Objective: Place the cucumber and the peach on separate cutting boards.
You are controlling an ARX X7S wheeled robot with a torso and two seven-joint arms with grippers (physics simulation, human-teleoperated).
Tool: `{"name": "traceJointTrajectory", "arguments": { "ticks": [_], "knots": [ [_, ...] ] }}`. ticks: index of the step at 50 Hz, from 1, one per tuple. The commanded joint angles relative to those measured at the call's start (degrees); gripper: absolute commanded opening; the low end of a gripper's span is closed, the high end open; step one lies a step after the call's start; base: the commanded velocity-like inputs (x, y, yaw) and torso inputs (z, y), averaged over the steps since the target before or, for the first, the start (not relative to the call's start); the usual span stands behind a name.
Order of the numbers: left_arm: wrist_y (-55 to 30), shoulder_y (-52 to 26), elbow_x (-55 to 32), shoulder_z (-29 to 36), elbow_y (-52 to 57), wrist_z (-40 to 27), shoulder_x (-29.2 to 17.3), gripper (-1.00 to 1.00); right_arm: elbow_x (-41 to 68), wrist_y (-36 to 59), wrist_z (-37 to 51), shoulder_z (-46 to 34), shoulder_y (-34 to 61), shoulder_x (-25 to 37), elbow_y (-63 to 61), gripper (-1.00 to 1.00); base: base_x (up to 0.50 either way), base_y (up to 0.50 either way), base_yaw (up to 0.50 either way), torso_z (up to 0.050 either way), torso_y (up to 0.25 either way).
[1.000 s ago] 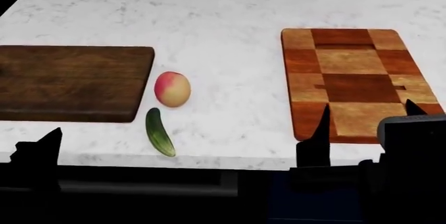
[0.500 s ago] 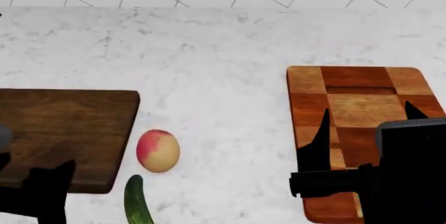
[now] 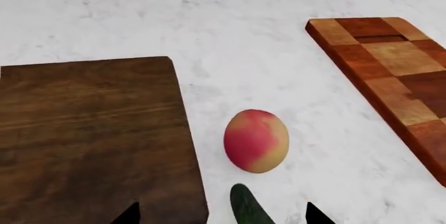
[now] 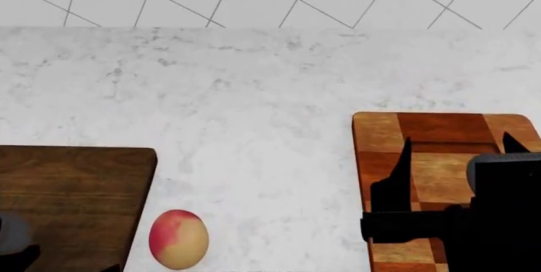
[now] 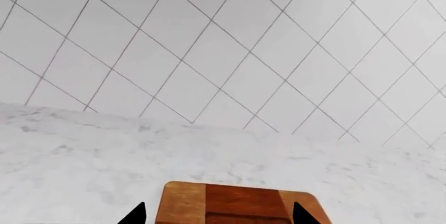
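A peach (image 4: 178, 239) is lying on a marble counter (image 4: 253, 94), just beside the right edge of a dark board (image 4: 72, 189) and not touching it. In the left wrist view the cucumber (image 3: 247, 209) is showing only its dark tip, close to the peach (image 3: 256, 141) on the near side, also on the bare counter beside the dark board (image 3: 91, 140). The checkered board (image 4: 422, 158) is sitting well apart to the right, with nothing resting on its visible surface; the same board (image 3: 390, 72) is running along one edge of the left wrist view.

The left gripper (image 3: 219, 214) is hovering over the cucumber's end with its two fingertips spread wide and empty. The right gripper (image 4: 457, 170) is hanging above the checkered board, its fingers likewise parted and holding nothing; its wrist camera is looking over the board's far end (image 5: 241, 203) toward a tiled wall (image 5: 223, 51).
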Motion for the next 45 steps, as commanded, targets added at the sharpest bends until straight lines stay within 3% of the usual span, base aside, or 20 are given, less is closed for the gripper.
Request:
{"name": "traceJointTrajectory", "arguments": {
  "ticks": [1, 16, 30, 45],
  "knots": [
    [9.55, 3.68, -8.69, 5.77, 6.32, -5.86, -0.3, 1.0, -0.61, -1.49, 0.02, 1.44, -1.52, -1.22, 0.57, 1.0, 0.0, 0.0, 0.0, 0.0, 0.0],
    [8.9, 4.39, -2.12, 9.12, 3.79, -4.3, 2.72, 1.0, -1.28, -7.18, 0.69, -0.38, -4.88, -1.97, 3.45, 1.0, 0.0, 0.0, 0.0, 0.0, 0.0],
    [5.03, 1.68, 5.06, 13.22, -3.62, 0.77, 6.61, 1.0, -0.98, -8.84, 0.75, -0.11, -6.81, -2.05, 4.05, 1.0, 0.0, 0.0, 0.0, 0.0, 0.0],
    [1.53, 6.19, 15.5, 13.5, -8.6, 9.14, 8.7, 1.0, -0.76, -10.31, 0.85, 0.32, -7.51, -1.89, 5.36, 1.0, 0.0, 0.0, 0.0, 0.0, 0.0]
  ]
}}
